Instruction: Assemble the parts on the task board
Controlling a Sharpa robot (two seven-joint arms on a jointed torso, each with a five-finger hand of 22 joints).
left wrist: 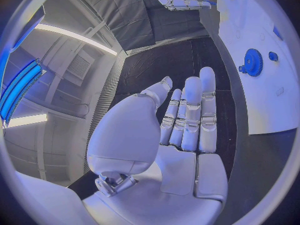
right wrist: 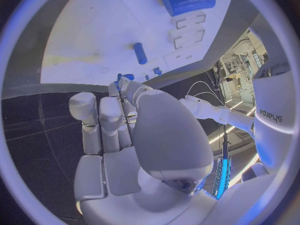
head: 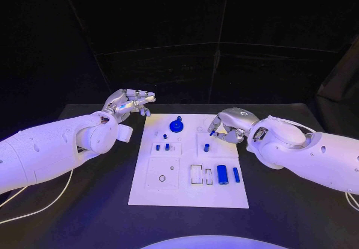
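Board [head: 150, 194] lies mid-table, white, with blue parts spread on it: a gear [head: 176, 125] at the far end, a cylinder [head: 221, 174] and a slim pin [head: 236, 174] near right, and a peg [head: 206, 147] in the middle. Your left hand [head: 132, 102] hovers off the far-left corner, fingers straight, holding nothing. Your right hand [head: 228, 126] sits over the far-right edge, fingers curled round something small and blue [right wrist: 124, 77]. Keep that pinch steady and line it up squarely before pressing down. What the piece is, and which socket it suits, you cannot make out.

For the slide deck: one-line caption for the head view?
Right hand pinches a small blue part over the task board; left hand open beside it.
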